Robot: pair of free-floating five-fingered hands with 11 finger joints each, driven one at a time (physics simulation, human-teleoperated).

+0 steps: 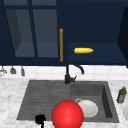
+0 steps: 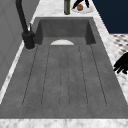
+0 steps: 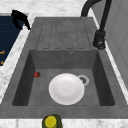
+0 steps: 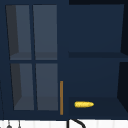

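A black left robot hand (image 1: 40, 119) was seen at the front edge of the sink (image 1: 45, 100), over its ribbed drainboard side; whether its fingers were curled or relaxed could not be told. A large red ball (image 1: 67, 114) was shown just beside it, at the front edge near the basin. A white plate (image 3: 66, 88) lay in the basin. The black faucet (image 1: 68, 75) stood at the back edge. A green bottle (image 1: 121, 95) stood on the desk's right side. A yellow corn cob (image 4: 84, 104) lay on the open cabinet shelf.
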